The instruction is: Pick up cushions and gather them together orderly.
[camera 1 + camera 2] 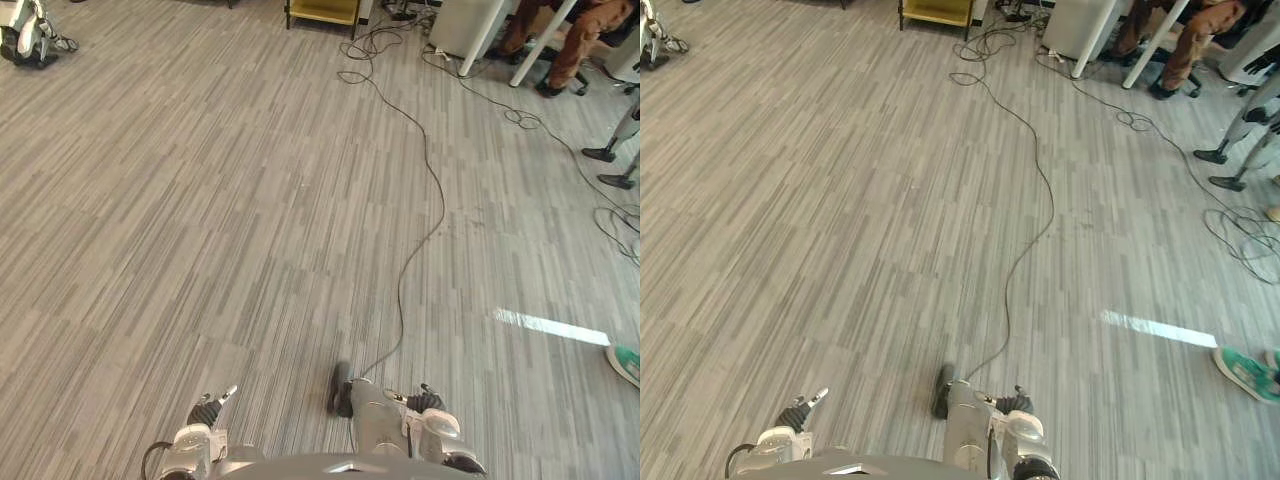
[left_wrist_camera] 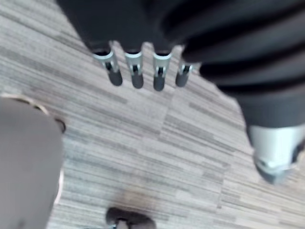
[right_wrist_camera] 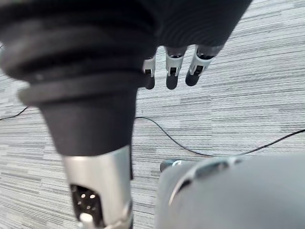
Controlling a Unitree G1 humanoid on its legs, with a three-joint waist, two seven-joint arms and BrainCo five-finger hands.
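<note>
Hanging above striped grey floor (image 1: 250,200), left hand (image 2: 137,76) and right hand (image 3: 172,76) slack, fingers straight and apart. Seated person (image 1: 575,40) far right; green shoe (image 1: 1245,372) nearer.

1. No text, label, brand, number or sign can be read in any of the views.
2. The striped grey floor (image 1: 200,200) carries no lettering or marks that read as signs.
3. The yellow unit (image 1: 322,10) at the upper middle of the frame shows a plain face; any marking on it is too small to tell.
4. The green shoe (image 1: 1245,372) at the lower right edge shows no legible print.
</note>
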